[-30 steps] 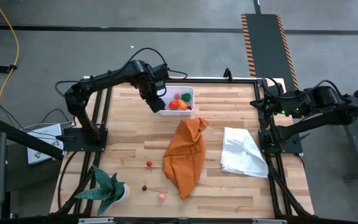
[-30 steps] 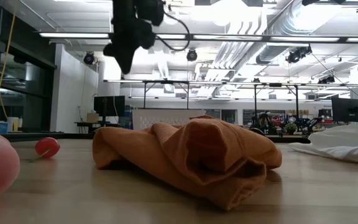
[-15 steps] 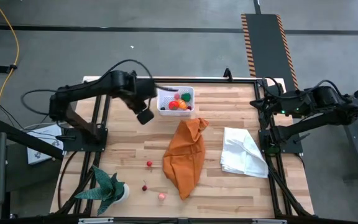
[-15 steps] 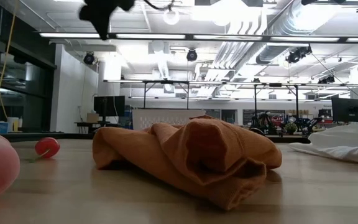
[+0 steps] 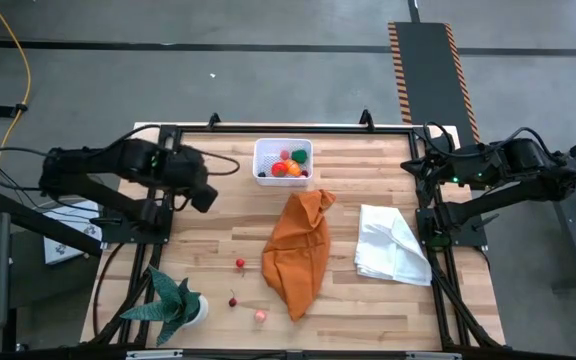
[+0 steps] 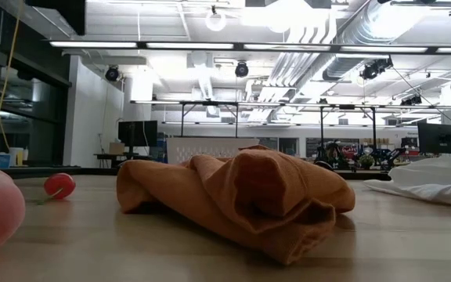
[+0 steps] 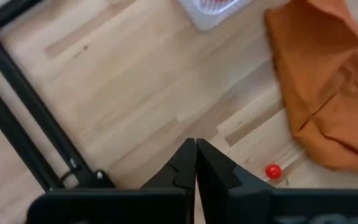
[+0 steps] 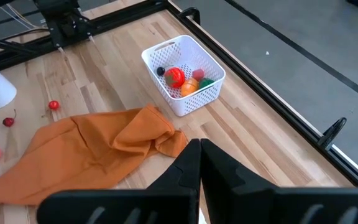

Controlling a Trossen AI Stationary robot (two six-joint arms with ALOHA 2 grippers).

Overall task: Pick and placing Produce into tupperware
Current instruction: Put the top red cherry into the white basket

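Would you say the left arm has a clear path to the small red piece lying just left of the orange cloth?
Probably yes. The left gripper is shut and empty near the table's left edge, and only bare wood lies between it and the red piece beside the orange cloth.

No writing, label, brand, number or sign can be read in any of the views.
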